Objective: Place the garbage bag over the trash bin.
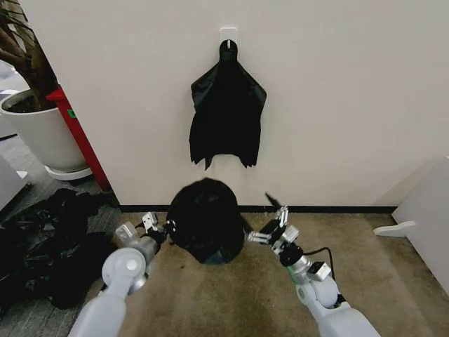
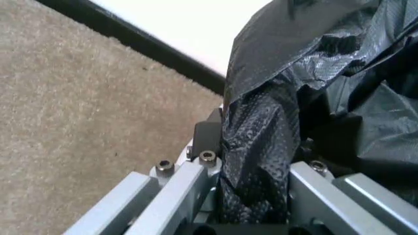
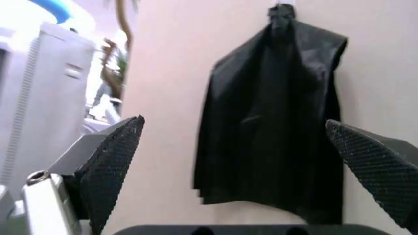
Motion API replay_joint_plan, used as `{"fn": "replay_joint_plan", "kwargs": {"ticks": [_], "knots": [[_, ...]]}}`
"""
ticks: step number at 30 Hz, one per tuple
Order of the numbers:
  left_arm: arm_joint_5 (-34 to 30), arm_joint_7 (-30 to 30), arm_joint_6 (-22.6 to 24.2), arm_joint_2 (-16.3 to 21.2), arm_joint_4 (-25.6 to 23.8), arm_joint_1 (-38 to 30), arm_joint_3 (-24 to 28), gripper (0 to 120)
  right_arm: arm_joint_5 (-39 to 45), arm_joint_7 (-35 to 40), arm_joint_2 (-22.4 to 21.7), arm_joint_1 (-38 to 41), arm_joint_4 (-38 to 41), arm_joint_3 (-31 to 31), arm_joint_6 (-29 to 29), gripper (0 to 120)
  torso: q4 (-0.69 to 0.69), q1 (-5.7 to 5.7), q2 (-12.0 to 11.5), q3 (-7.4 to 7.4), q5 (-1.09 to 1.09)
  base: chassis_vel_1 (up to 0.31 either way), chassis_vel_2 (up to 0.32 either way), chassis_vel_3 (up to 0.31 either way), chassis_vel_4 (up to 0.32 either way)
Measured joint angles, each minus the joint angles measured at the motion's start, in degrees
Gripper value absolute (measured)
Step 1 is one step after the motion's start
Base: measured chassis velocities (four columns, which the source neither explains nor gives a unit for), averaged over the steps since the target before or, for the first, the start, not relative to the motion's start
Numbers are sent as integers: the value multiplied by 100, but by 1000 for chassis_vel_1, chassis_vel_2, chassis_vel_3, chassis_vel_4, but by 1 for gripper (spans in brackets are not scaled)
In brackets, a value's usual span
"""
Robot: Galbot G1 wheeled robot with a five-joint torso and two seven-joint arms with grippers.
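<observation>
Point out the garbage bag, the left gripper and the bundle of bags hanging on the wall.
garbage bag [image 1: 205, 217]: head view, middle of the black mound by the wall.
left gripper [image 1: 158, 226]: head view, between its fingertips at the bag's edge.
hanging bundle [image 1: 226, 116]: head view, middle of the black plastic below the hook.

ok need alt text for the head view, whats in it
A black garbage bag is draped over a bin on the carpet by a white wall. The left gripper is shut on the bag's left edge; the right gripper is open just to its right. A bundle of black bags hangs on the wall above.
</observation>
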Motion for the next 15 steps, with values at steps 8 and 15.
{"fn": "replay_joint_plan", "kwargs": {"ticks": [8,15], "knots": [[475,1,433,-24,-13,11,466,2,-483,508,39,-87,115,-79,-147,100,-2,0,0,-1,1,0,0,0,0],[699,-56,685,-16,-137,111,613,25,-586,552,88,-73,73,-97,-181,100,0,0,0,-1,2,0,0,0,0]]}}
